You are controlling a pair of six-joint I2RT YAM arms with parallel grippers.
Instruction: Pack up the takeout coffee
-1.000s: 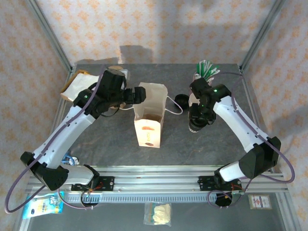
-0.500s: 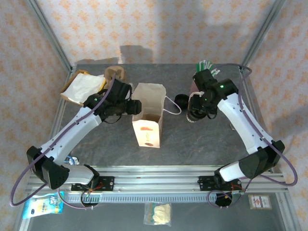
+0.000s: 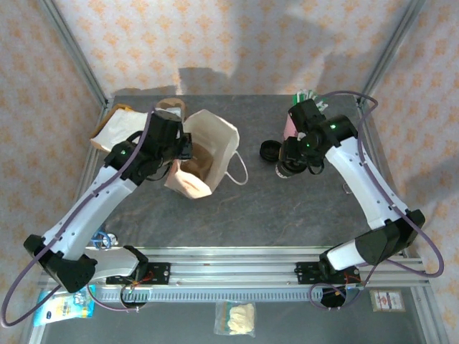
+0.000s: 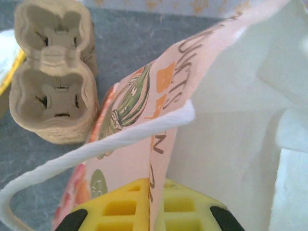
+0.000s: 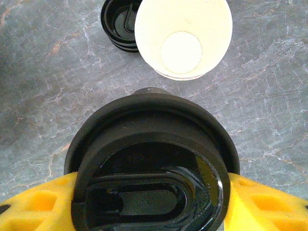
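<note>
On grey stone table (image 3: 287, 208), patterned walls (image 3: 215, 36); left hand (image 4: 154, 195) pinching bag (image 3: 208, 154), right hand (image 5: 149, 202) gripping takeout coffee (image 5: 149, 144)

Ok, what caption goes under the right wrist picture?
Right gripper holding the takeout coffee, with a lidless white cup and loose black lids beyond.

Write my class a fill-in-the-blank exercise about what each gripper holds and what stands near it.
The left gripper is shut on a paper ___. The right gripper holds the coffee, whose lid is ___. Beyond the coffee stands a stack of lidless ___ cups.
Missing words: bag; black; white.
</note>
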